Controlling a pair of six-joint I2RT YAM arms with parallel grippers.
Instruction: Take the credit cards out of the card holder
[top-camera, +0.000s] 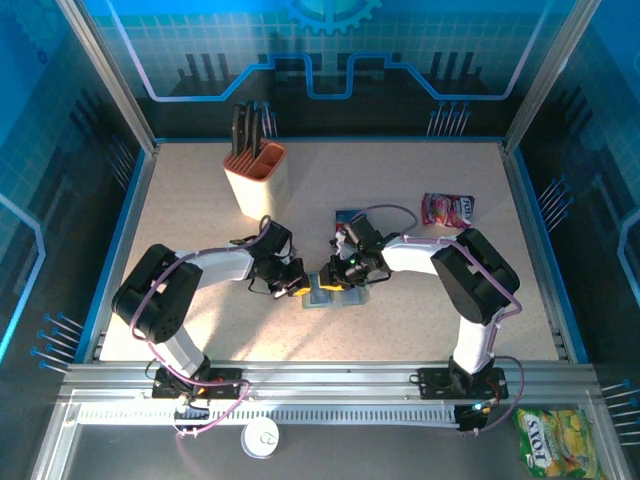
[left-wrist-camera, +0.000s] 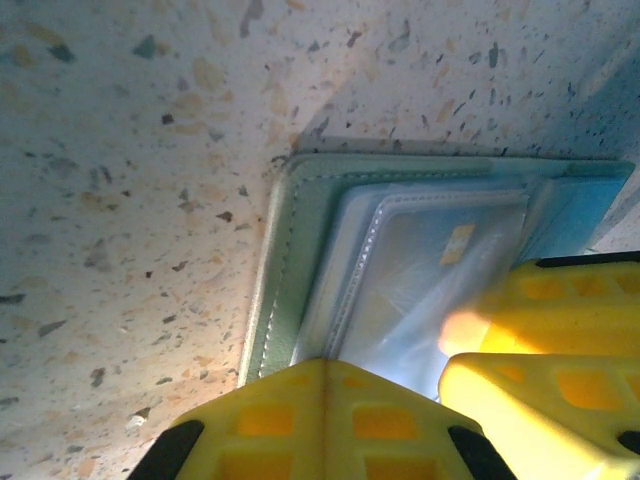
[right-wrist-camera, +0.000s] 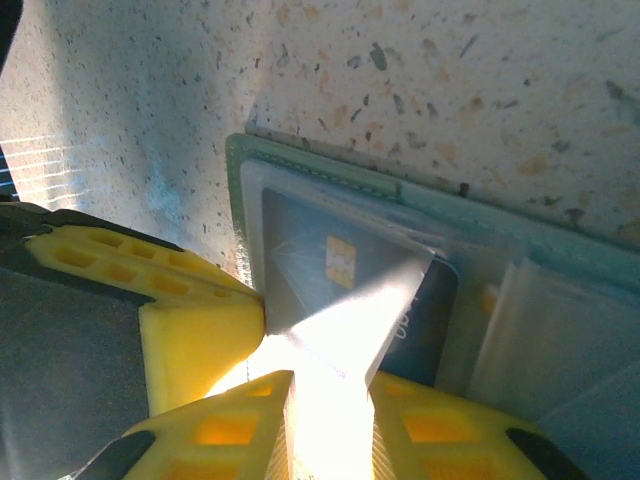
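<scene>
Four fingers (left-wrist-camera: 320, 425) on card holder (left-wrist-camera: 288, 250)

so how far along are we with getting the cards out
Done: the card holder lies open on the table, and a small blue rectangle beyond it may be a card already out. In hand: the shut left hand presses the holder's edge while the right hand is at a chip card tucked inside it. Left: that card, at least, is not out.

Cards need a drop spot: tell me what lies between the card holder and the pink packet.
Top view: the right arm's white forearm lies across that stretch from card holder to pink packet.
</scene>
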